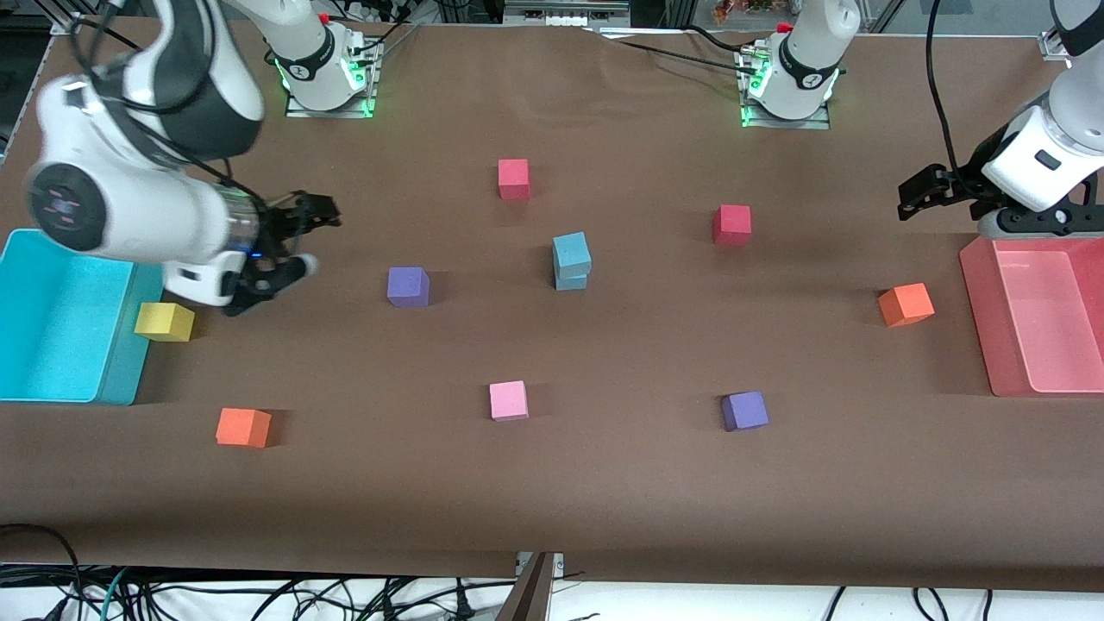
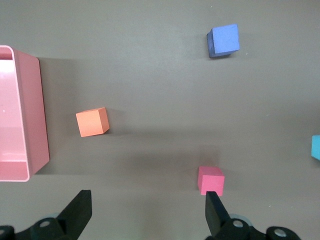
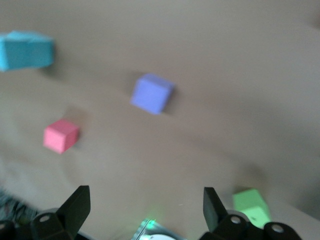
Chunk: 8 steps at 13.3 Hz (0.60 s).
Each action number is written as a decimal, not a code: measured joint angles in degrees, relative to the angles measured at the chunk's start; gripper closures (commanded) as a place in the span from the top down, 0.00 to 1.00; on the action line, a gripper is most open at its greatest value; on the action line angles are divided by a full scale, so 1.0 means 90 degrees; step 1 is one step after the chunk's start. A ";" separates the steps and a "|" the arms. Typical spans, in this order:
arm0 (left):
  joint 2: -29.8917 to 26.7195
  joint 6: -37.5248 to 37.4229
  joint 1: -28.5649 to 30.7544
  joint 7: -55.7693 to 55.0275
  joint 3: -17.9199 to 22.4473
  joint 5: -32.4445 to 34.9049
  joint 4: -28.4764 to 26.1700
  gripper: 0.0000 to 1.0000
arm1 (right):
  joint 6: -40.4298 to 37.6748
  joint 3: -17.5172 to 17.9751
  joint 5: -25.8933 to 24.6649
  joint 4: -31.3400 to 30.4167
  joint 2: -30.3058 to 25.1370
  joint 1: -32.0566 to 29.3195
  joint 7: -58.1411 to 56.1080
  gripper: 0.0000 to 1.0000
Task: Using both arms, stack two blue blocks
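Two light-blue blocks stand stacked in the middle of the table, the upper block (image 1: pixel 572 250) slightly askew on the lower block (image 1: pixel 571 281). The stack also shows in the right wrist view (image 3: pixel 25 50), and its edge shows in the left wrist view (image 2: pixel 316 147). My right gripper (image 1: pixel 315 240) is open and empty, up over the table at the right arm's end, beside the cyan bin. My left gripper (image 1: pixel 914 197) is open and empty, up by the pink bin at the left arm's end. Both are well apart from the stack.
A cyan bin (image 1: pixel 60 315) and a pink bin (image 1: pixel 1035 315) sit at the table's ends. Loose cubes lie about: red (image 1: pixel 513 178), red (image 1: pixel 731 225), purple (image 1: pixel 407 286), purple (image 1: pixel 744 410), pink (image 1: pixel 508 400), orange (image 1: pixel 905 304), orange (image 1: pixel 242 427), yellow (image 1: pixel 164 322). A green cube (image 3: pixel 251 205) shows in the right wrist view.
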 measured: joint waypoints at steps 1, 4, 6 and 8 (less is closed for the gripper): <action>0.0052 -0.0021 0.0039 0.0232 0.0003 0.0000 0.0000 1.00 | 0.0185 0.0115 -0.0242 -0.0191 -0.0196 -0.0341 0.0034 1.00; 0.0138 -0.0043 0.0129 0.0459 0.0007 0.0000 0.0057 1.00 | 0.0324 0.0330 -0.0747 -0.0552 -0.0629 -0.1049 0.0040 1.00; 0.0137 -0.0043 0.0196 0.0619 0.0009 0.0000 0.0170 1.00 | 0.0370 0.0374 -0.1156 -0.0577 -0.0746 -0.1268 0.0039 1.00; 0.0137 -0.0043 0.0356 0.0905 0.0019 0.0000 0.0212 1.00 | 0.0395 0.0390 -0.1530 -0.0576 -0.0792 -0.1395 0.0052 1.00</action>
